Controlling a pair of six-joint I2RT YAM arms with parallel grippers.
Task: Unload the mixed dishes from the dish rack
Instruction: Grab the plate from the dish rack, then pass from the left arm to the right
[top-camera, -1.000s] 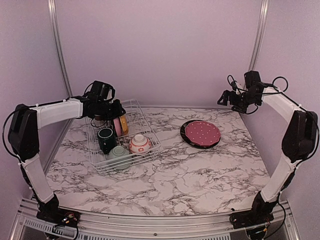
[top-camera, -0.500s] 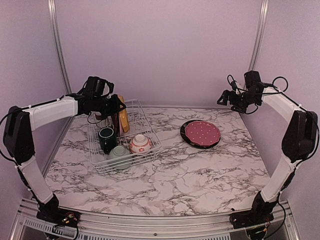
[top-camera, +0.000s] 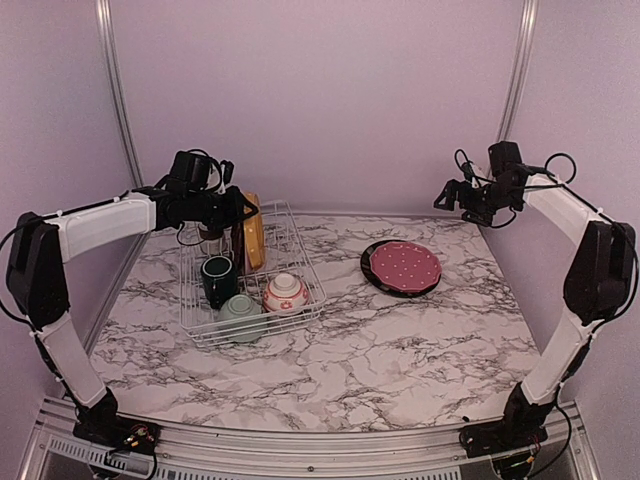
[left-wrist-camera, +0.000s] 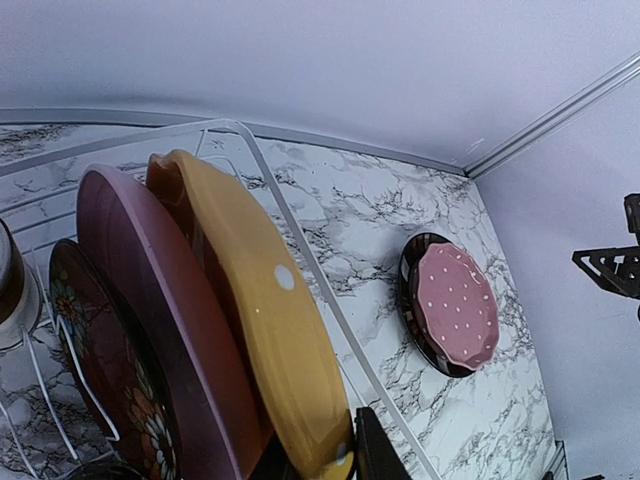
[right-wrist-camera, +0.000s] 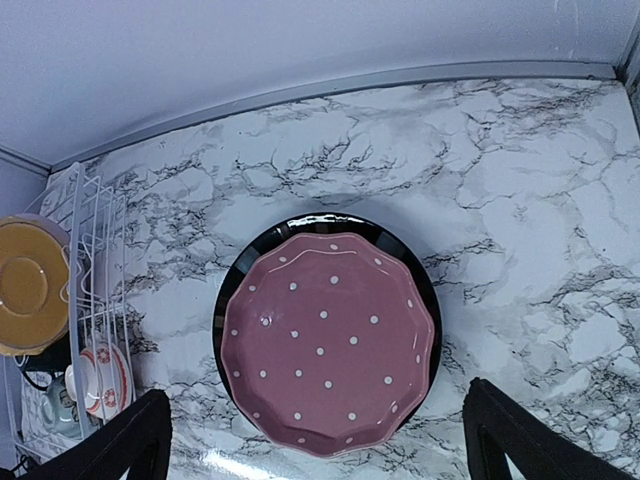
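At upper left, the left tool (left-wrist-camera: 330, 460) was clamped on the upright yellow plate (left-wrist-camera: 262, 310) in the dish rack (top-camera: 300, 250). At upper right, the right tool (top-camera: 447, 194) hung spread apart above the counter (top-camera: 400, 350).

The yellow plate (top-camera: 255, 230) stands upright at the white rack (top-camera: 303, 252) (dotted plate (top-camera: 405, 266) outside).

Marble-patterned table (top-camera: 400, 350), lilac walls (top-camera: 320, 100)
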